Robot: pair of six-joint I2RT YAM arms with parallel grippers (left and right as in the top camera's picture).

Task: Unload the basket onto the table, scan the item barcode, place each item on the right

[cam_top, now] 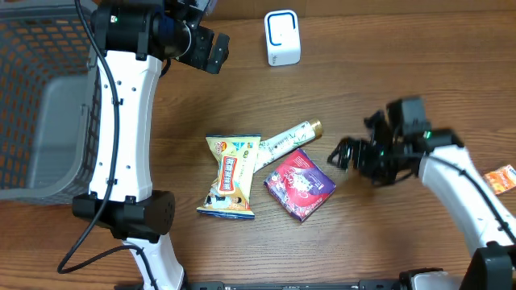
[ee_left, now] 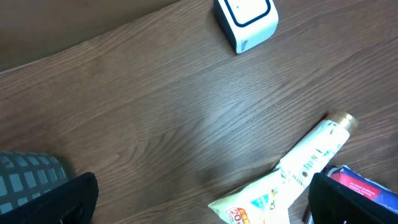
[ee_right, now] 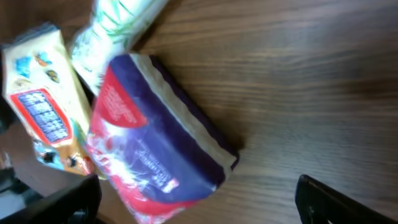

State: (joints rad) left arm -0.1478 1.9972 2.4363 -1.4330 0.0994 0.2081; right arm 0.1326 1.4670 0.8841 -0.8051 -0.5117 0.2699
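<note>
Soft, even indoor light, pale sheen on the wooden table in the left wrist view, dark shadow under the purple-and-red packet, right wrist view blurred throughout, overhead view sharp except for the blurred right arm.

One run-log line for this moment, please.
left fingers: open, empty, near white scanner | right fingers: open, empty, by purple packet | scan: not yet done

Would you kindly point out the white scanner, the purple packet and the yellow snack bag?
white scanner (cam_top: 282,37): overhead view, middle of its top face.
purple packet (cam_top: 300,184): overhead view, centre of its printed front.
yellow snack bag (cam_top: 231,175): overhead view, its pinched middle.
</note>
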